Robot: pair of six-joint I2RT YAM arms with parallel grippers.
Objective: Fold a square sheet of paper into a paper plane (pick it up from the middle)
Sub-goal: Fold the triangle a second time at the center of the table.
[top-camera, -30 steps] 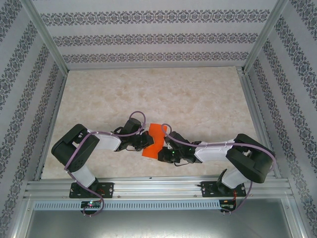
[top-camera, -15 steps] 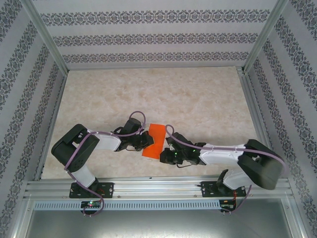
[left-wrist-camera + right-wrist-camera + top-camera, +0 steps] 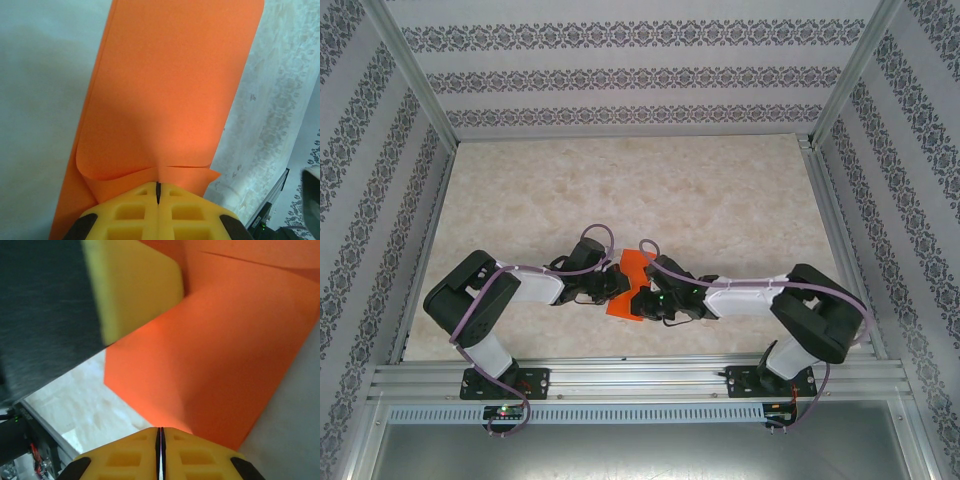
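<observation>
Jaws of the left gripper (image 3: pixel 157 187) are clenched on one edge of the square sheet of paper (image 3: pixel 170 90), which curls at the tips. The right gripper (image 3: pixel 161 431) is nearly closed at the opposite edge. Folded over, the sheet sits between them at the near middle of the table (image 3: pixel 620 180), its long axis running near-left to far-right.

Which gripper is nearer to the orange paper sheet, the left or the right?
Left. The left gripper is shut on the edge of the orange paper sheet, pinching it. The right gripper, nearly shut, has its tips at the opposite side of the sheet; contact is unclear.
</observation>
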